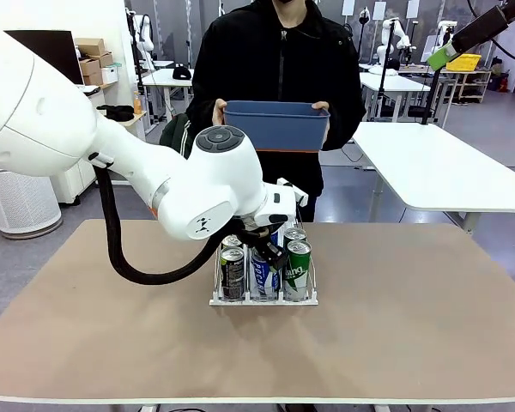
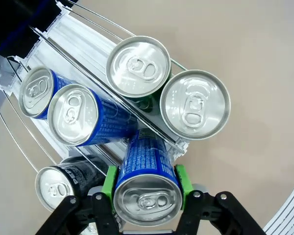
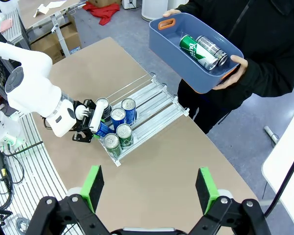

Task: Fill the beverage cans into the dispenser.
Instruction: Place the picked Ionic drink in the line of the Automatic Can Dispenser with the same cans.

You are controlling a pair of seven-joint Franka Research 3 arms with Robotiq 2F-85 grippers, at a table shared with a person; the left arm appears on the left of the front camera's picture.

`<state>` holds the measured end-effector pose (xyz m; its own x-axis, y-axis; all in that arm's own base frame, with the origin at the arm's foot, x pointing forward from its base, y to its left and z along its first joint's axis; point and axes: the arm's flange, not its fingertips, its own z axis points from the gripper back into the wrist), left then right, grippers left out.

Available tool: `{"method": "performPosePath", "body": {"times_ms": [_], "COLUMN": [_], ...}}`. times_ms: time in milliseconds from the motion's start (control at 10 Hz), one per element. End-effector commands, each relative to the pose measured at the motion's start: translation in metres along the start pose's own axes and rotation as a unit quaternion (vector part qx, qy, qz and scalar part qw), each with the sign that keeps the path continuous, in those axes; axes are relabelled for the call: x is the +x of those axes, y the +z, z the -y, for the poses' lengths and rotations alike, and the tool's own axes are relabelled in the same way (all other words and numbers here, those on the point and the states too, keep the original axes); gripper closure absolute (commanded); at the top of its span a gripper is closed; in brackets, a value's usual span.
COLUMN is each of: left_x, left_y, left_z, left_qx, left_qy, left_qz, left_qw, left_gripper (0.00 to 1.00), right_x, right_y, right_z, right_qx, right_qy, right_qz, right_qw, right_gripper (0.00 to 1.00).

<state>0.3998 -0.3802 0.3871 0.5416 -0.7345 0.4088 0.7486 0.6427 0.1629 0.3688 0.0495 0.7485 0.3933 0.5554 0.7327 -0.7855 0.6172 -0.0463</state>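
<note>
Front view: the dispenser (image 1: 263, 299) sits on the tan matte desk (image 1: 412, 326). It is a white-based rack whose thin wire dividers make three narrow lanes. At its near end a black can (image 1: 233, 273) stands in one outer lane and a green can (image 1: 298, 266) in the other. The left claw (image 1: 262, 243) hangs over the near end of the middle lane, clamped on a blue-and-white can (image 1: 259, 279). Beyond the dispenser's far end a person holds a blue bin (image 1: 277, 129) of dull moulded plastic.

Left wrist view: the green pads (image 2: 109, 182) press both sides of the slim, glossy cylinder with its brushed silver top. It leans, lower end down at the dispenser's near edge, and I cannot tell whether it is seated yet. Behind it in the same lane are two blue cans (image 2: 73, 115). A second green one (image 2: 138, 66) stands in the neighbouring lane.

Right wrist view: the right claw (image 3: 149, 188) stands wide with nothing between its pads, high over the desk on the dispenser's near side. In the bin past the far end lie two spare cans (image 3: 203, 49), one green and one black-and-silver, on their sides. The far stretch of every lane is bare rail.

By my reading six cans are loaded, one is going in, and the two in the bin remain
</note>
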Motion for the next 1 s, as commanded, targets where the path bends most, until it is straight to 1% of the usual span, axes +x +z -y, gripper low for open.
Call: {"method": "performPosePath", "body": {"times_ms": [0,200,300,500,700,800,900], "left_x": [-0.002,0.0,0.005,0.016,0.022,0.024,0.025], "left_y": [0.0,0.0,0.002,0.002,0.001,0.0,0.002], "left_z": [0.001,0.001,-0.012,-0.027,-0.03,-0.034,-0.035], "left_qx": [0.004,0.0,0.01,0.004,0.003,-0.004,-0.011], "left_qy": [-0.002,-0.001,-0.003,-0.018,-0.021,-0.019,-0.016], "left_qz": [0.001,-0.001,-0.027,-0.033,-0.04,-0.04,-0.034], "left_qw": [1.0,1.0,1.0,0.999,0.999,0.999,0.999], "left_gripper": [0.42,0.42,0.42,0.42,0.42,0.22,0.22], "right_x": [-0.001,-0.001,-0.001,-0.001,-0.001,-0.001,-0.001], "right_y": [0.0,0.0,0.0,0.0,0.0,0.0,0.0], "right_z": [0.001,0.001,0.001,0.001,0.001,0.001,0.001], "right_qx": [0.003,0.003,0.003,0.003,0.003,0.003,0.003], "right_qy": [-0.002,-0.002,-0.002,-0.002,-0.002,-0.002,-0.002], "right_qz": [0.004,0.004,0.004,0.004,0.004,0.004,0.004], "right_qw": [1.0,1.0,1.0,1.0,1.0,1.0,1.0], "right_gripper": [0.0,0.0,0.0,0.0,0.0,0.0,0.0]}}
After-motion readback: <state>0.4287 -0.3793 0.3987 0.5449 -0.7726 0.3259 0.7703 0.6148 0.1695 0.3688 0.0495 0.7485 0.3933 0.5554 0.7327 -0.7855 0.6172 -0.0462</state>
